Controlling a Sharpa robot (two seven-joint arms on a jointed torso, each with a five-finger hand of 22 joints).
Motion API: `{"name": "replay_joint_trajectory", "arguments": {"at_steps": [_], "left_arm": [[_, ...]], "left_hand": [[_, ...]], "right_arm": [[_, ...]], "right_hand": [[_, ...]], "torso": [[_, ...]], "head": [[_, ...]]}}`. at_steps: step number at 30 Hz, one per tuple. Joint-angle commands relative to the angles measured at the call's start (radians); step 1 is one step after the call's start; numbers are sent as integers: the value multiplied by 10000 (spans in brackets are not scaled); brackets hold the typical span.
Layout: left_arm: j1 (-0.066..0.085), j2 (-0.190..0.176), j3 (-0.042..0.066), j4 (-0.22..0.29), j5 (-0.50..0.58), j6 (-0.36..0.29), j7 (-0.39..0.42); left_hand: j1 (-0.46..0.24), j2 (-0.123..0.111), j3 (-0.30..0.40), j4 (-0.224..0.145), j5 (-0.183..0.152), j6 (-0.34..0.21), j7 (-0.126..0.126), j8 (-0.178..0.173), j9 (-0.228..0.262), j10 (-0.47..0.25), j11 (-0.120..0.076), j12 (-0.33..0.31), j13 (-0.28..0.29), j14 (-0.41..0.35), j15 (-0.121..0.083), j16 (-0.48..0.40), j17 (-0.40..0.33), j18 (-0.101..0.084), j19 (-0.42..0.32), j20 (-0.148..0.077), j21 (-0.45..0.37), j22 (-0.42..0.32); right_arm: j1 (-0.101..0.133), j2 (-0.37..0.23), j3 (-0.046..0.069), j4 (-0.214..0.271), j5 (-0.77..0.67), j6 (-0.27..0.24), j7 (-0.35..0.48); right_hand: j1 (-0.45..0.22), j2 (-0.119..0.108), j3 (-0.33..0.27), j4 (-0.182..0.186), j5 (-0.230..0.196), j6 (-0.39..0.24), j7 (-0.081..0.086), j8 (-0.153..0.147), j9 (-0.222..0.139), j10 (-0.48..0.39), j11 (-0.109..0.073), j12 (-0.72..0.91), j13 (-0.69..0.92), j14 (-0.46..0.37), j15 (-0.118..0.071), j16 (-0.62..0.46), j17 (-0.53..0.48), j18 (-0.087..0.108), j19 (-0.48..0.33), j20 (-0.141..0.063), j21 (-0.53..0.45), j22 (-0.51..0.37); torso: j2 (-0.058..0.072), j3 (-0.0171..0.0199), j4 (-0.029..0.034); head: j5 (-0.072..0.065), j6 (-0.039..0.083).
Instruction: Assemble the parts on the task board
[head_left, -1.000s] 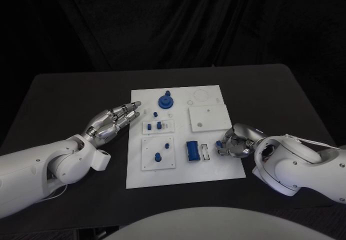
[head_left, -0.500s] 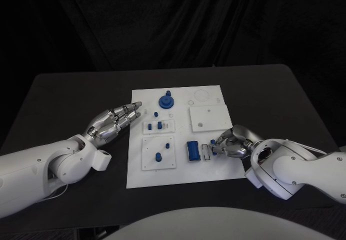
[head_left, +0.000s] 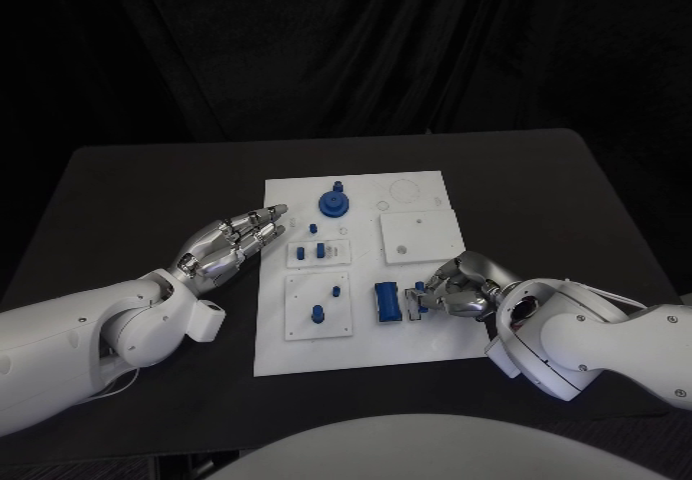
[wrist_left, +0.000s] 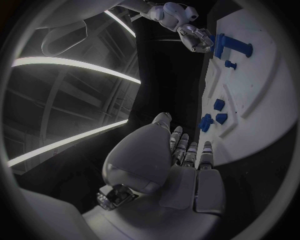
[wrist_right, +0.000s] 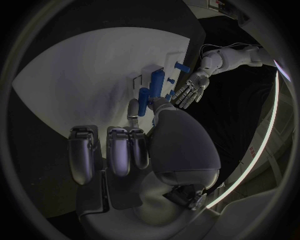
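The white task board (head_left: 361, 345) lies in the middle of the table. On it are a round blue part (head_left: 333, 205), a blue block (head_left: 388, 302) and a few small blue pegs (head_left: 306, 253). My right hand (head_left: 459, 285) is over the board's right side, just right of the block, and pinches a small blue part (head_left: 423, 287) between thumb and finger. The right wrist view shows this small blue part (wrist_right: 145, 104) at the fingertips, close to the blue block (wrist_right: 156, 82). My left hand (head_left: 231, 245) lies beside the board's left edge with straight fingers, holding nothing.
Raised white square plates (head_left: 420, 236) sit on the board, two of them carrying pegs. The black table (head_left: 144, 190) runs bare around the board. In the left wrist view the right hand (wrist_left: 187, 30) is at the board's far side.
My right hand has moved left with the small blue part, closer to the blue block. The left hand has stayed put.
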Motion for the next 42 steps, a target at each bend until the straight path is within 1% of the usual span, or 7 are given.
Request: {"name": "replay_joint_trajectory", "arguments": {"at_steps": [1,15,25,31,37,39,42], "left_arm": [[-21,33,7,9,-1,148,189],[-101,34,7,-9,-1,162,179],[-141,28,7,-14,-1,156,170],[-154,23,7,-20,-1,156,166],[-163,6,7,-18,-1,152,174],[-166,-2,7,-16,-1,148,179],[-171,-17,7,-11,-1,141,185]], "left_hand": [[83,25,59,2,31,74,15,56,11,-16,66,33,15,40,60,13,12,31,6,96,63,9],[83,24,68,2,22,83,17,59,13,-14,69,37,16,45,63,16,14,32,6,99,62,8],[82,22,78,2,15,80,20,60,12,-14,73,33,15,49,66,18,15,32,4,102,61,3],[82,22,78,2,15,80,20,60,12,-14,73,33,15,49,66,18,15,32,4,102,61,3],[82,22,78,2,15,80,20,60,12,-14,73,33,15,49,66,18,15,32,4,102,61,3],[82,22,78,2,15,80,20,60,12,-14,73,33,15,49,66,18,15,32,4,102,61,3],[82,22,78,2,15,80,20,60,12,-14,73,33,15,49,66,18,15,32,4,102,61,3]], "right_arm": [[-32,20,-2,-23,-519,492,-304],[-38,128,-2,-146,-736,959,-470],[-39,228,-1,-257,-746,1085,-367],[-40,208,-1,-274,-747,960,-171],[-40,70,-1,-190,-747,599,227],[-40,-12,-1,-135,-747,474,430],[-40,-157,-2,-42,-755,405,734]], "right_hand": [[-182,-6,-42,114,-408,-74,35,-73,-53,1039,51,26,2633,1054,18,29,2634,-11,919,-2,-62,2540],[-487,55,-495,379,-1960,-77,121,-131,-179,1039,132,26,2633,1054,91,29,2634,0,899,70,-99,2527],[-1246,254,-1128,428,-3289,-49,176,-87,-208,1039,184,26,2633,1054,138,29,2634,-14,928,116,-57,2545],[-2177,413,-1666,461,-4553,-101,195,15,-147,1039,208,26,2633,1054,164,29,2634,-28,957,149,-10,2565],[-2376,555,-1698,454,-4585,-112,185,76,-106,1039,201,26,2633,1054,162,29,2634,-20,940,148,-38,2553],[-2112,601,-1628,420,-4155,-185,164,196,-5,1039,184,26,2633,1054,146,29,2634,-22,946,135,-29,2557],[-1606,526,-1584,375,-3711,-319,150,400,159,1039,168,26,2633,1054,131,29,2634,-22,944,119,-31,2556]], "torso": [[0,-5,10],[-3,-3,6],[-2,-1,-1],[-5,0,-1],[-12,1,-1],[-11,1,-4],[-7,1,-3]], "head": [[4,-1],[29,-1],[52,-1],[74,-1],[87,-1],[97,-1],[106,-1]]}}
